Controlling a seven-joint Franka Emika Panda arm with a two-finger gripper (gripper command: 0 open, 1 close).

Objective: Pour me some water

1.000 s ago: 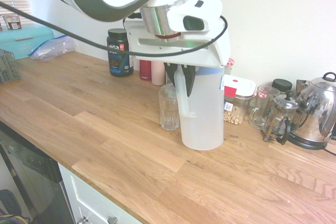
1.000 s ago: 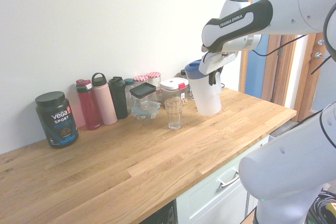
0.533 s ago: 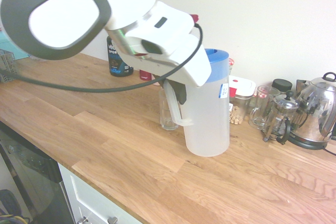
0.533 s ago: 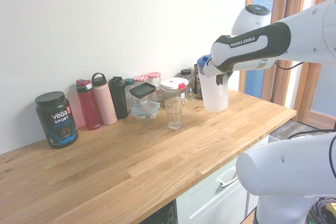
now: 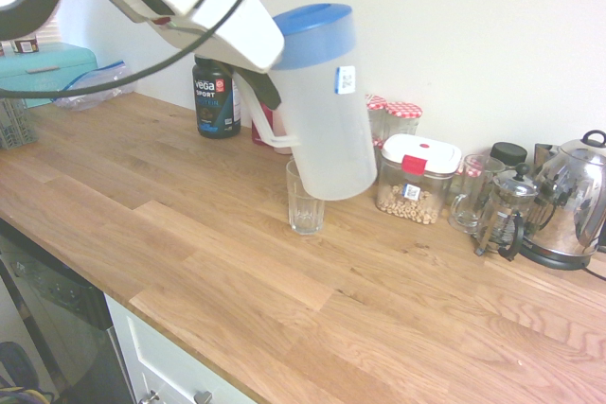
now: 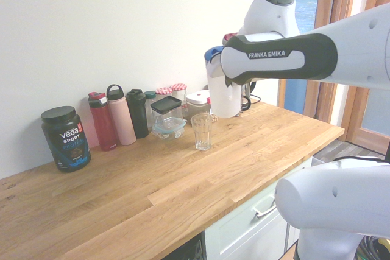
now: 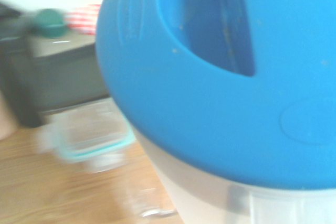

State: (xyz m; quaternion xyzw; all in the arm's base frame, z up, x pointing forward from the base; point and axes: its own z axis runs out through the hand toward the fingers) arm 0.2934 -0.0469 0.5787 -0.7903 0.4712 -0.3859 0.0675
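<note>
A translucent white water pitcher [image 5: 322, 115] with a blue lid [image 5: 312, 22] hangs in the air, tilted slightly, its base just above and behind the empty drinking glass [image 5: 305, 201]. My gripper [image 5: 268, 94] is shut on the pitcher's white handle, on the side away from the wall. In the second exterior view the pitcher [image 6: 220, 94] hovers up and to the right of the glass [image 6: 202, 131], with my arm partly covering it. The wrist view is filled by the blue lid [image 7: 220, 77] seen from close by. No water shows in the glass.
Behind the glass stand a lidded container of nuts [image 5: 414, 180], glass mugs [image 5: 471, 194], a French press [image 5: 507, 215] and a kettle [image 5: 573, 205]. A black Vega tub [image 5: 216, 95] and several bottles [image 6: 120, 115] line the wall. The wooden counter [image 5: 189, 262] ends at its front edge.
The pitcher has been lifted off the counter and carried up and over toward the glass. My arm has swung with it; the grip on the handle has held.
</note>
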